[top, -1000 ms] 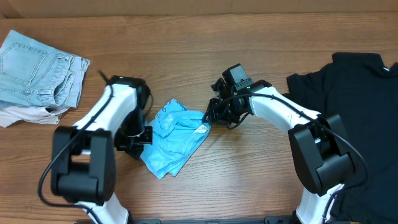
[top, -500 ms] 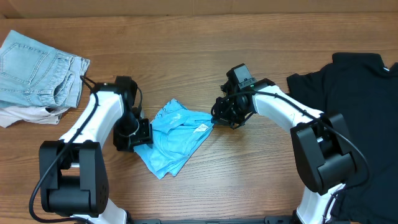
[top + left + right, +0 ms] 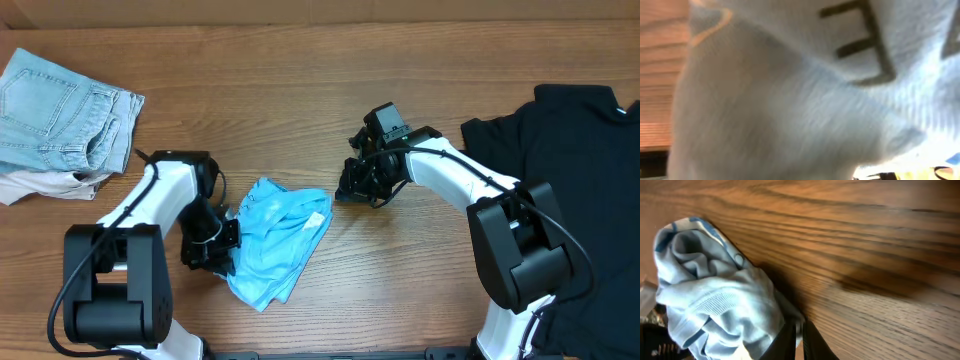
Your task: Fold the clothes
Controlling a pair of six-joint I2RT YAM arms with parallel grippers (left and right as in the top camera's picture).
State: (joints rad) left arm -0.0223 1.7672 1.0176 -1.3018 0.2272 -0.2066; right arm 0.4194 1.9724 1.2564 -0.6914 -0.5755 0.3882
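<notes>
My right tool (image 3: 342, 192) is just beside the edge of the sky-blue T-shirt (image 3: 278, 235), not holding it; whether my left tool (image 3: 226, 250) grips cloth, I cannot tell.

Crumpled sky-blue T-shirt (image 3: 275, 235) centre; black T-shirt (image 3: 570, 170) spread right; pale denim (image 3: 60, 115) left.
</notes>
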